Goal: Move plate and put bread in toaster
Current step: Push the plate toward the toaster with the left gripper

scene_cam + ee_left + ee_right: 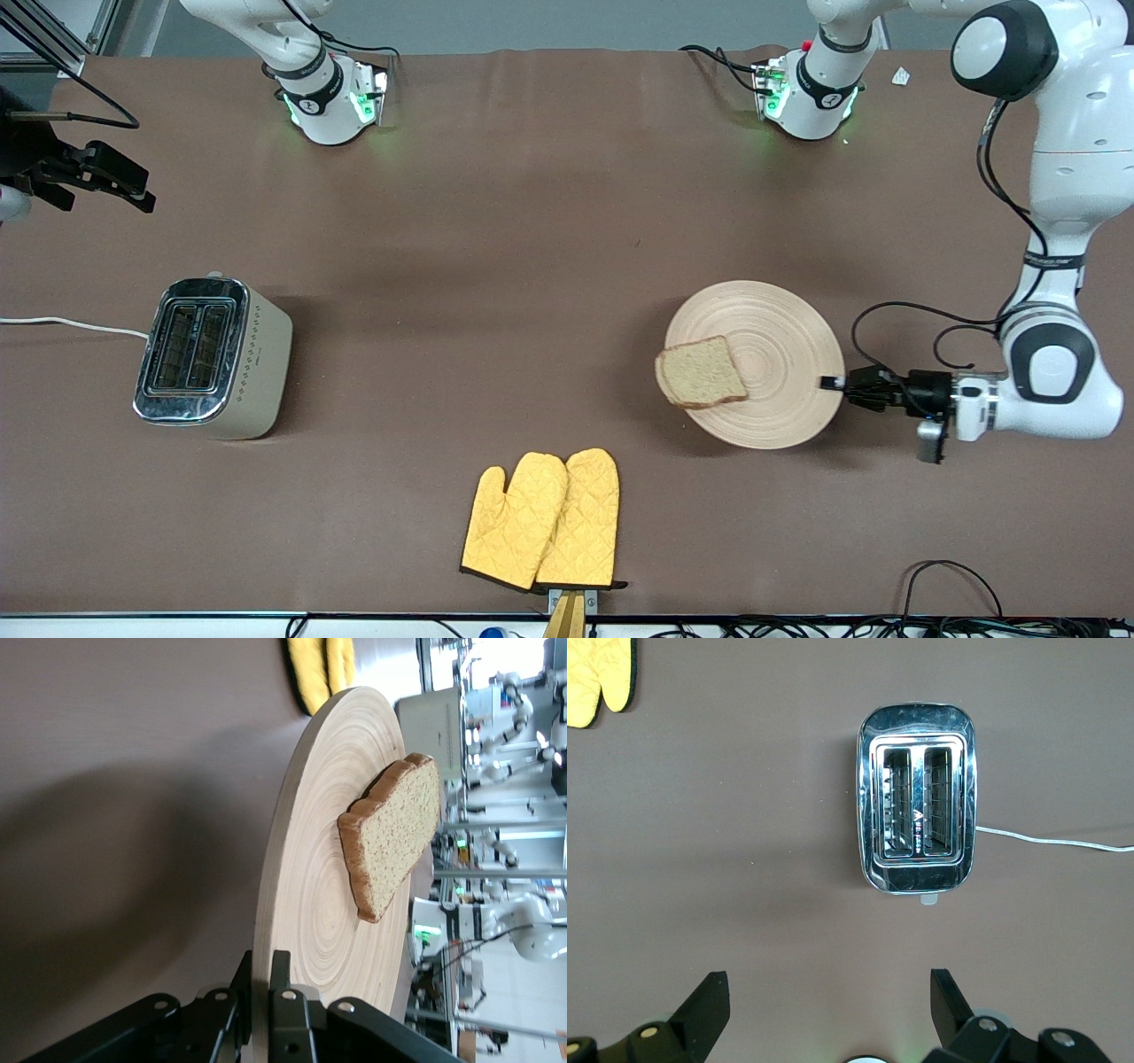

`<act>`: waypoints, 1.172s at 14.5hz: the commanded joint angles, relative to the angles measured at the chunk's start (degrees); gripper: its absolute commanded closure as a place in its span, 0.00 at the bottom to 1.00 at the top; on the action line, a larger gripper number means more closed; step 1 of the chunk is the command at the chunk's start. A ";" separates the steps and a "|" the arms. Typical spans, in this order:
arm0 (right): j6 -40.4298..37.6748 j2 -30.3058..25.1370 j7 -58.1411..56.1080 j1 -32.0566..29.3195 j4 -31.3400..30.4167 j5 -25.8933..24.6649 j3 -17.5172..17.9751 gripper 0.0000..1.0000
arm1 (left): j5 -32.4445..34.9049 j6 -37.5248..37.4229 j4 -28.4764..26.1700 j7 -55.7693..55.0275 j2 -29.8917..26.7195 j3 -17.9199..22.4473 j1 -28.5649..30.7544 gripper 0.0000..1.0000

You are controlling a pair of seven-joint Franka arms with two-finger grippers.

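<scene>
The round wooden plate (771, 354) is held by its rim at the left arm's end, and its shadow shows it slightly off the table. My left gripper (833, 383) is shut on that rim; the left wrist view shows the fingers (232, 992) clamping the plate (306, 868) edge. The bread (702, 372) lies on the plate and overhangs its rim toward the right arm's end; it also shows in the left wrist view (394, 837). The toaster (208, 354) stands at the right arm's end, both slots empty. My right gripper (133, 190) is open and empty, high over the table near the toaster (917, 819).
Two yellow oven mitts (545, 523) lie near the front edge, between plate and toaster. The toaster's white cord (71, 325) runs off the right arm's end of the table. A brown cloth (496, 266) covers the table.
</scene>
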 commanded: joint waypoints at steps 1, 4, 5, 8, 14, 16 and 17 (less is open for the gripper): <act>0.46 -1.14 0.07 -0.38 -1.31 0.99 -0.01 0.00 | -0.56 1.68 -0.64 -0.89 -1.42 -0.17 -3.95 1.00; 0.02 0.61 0.51 0.24 -1.57 6.48 0.08 0.00 | -1.26 2.31 -1.60 -1.86 -0.98 -1.04 -7.03 1.00; 0.72 1.84 0.51 0.24 -2.36 8.26 0.08 0.00 | -1.70 2.31 -1.69 -1.86 -0.89 -1.57 -7.99 1.00; 6.49 5.80 1.29 3.74 -6.29 10.29 0.26 0.00 | -3.98 2.92 -2.74 -2.12 -0.54 -2.02 -12.47 1.00; 24.80 10.98 11.13 11.74 -17.04 13.19 0.26 0.00 | -9.77 11.34 -4.59 -2.12 1.92 -2.10 -19.95 1.00; 28.47 11.96 11.58 11.66 -19.74 18.36 0.26 0.00 | -12.24 16.35 -4.68 -2.12 3.67 -2.02 -22.32 1.00; 32.41 11.78 11.50 11.75 -22.99 20.56 0.26 0.00 | -13.38 18.11 -4.59 -2.12 4.64 -2.02 -22.85 1.00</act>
